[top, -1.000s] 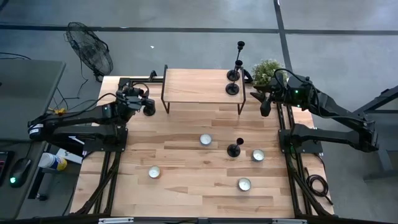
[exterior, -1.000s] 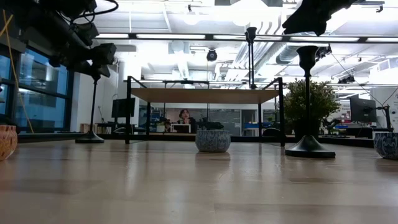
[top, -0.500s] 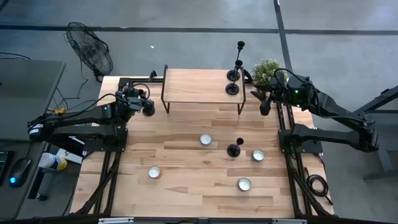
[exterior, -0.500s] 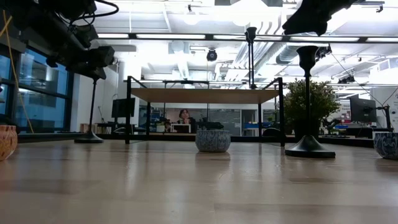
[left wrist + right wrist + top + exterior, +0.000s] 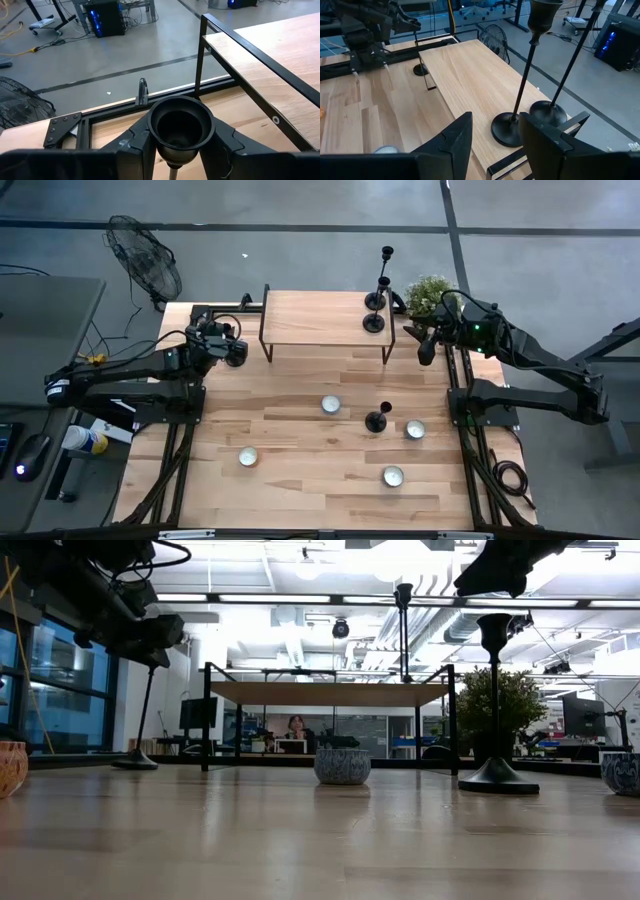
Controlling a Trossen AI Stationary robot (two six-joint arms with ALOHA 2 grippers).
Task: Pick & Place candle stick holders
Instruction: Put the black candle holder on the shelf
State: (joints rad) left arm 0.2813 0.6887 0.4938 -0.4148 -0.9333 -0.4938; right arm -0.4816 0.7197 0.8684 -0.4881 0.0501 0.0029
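My left gripper (image 5: 231, 348) is at the table's far left, beside the shelf's left leg, shut on a slim black candle stick holder (image 5: 141, 710). Its cup (image 5: 180, 122) shows between the fingers in the left wrist view. Two more holders (image 5: 375, 300) (image 5: 373, 323) stand on their disc bases on the right end of the wooden shelf (image 5: 310, 320). A shorter holder (image 5: 377, 420) stands on the table right of the middle. My right gripper (image 5: 427, 352) is open and empty, in the air off the shelf's right end. My left gripper pinches the holder at its top, right under the cup's bowl (image 5: 172, 159), between its two fingers (image 5: 137, 145). The fingers come about level from the table's left. The holder hangs tilted, its disc base (image 5: 134, 762) low by the table; whether the base touches, I cannot tell.
Several white tealight candles (image 5: 331, 405) (image 5: 415, 429) (image 5: 247, 457) (image 5: 392, 476) lie on the near half of the table. A potted plant (image 5: 428, 292) stands at the far right corner. The shelf's black metal legs (image 5: 264, 340) stand close to my left gripper.
My left gripper has closed on the holder. The holder has tipped from upright to slanted: its disc base has swung toward the left edge while the cup has stayed in the fingers.
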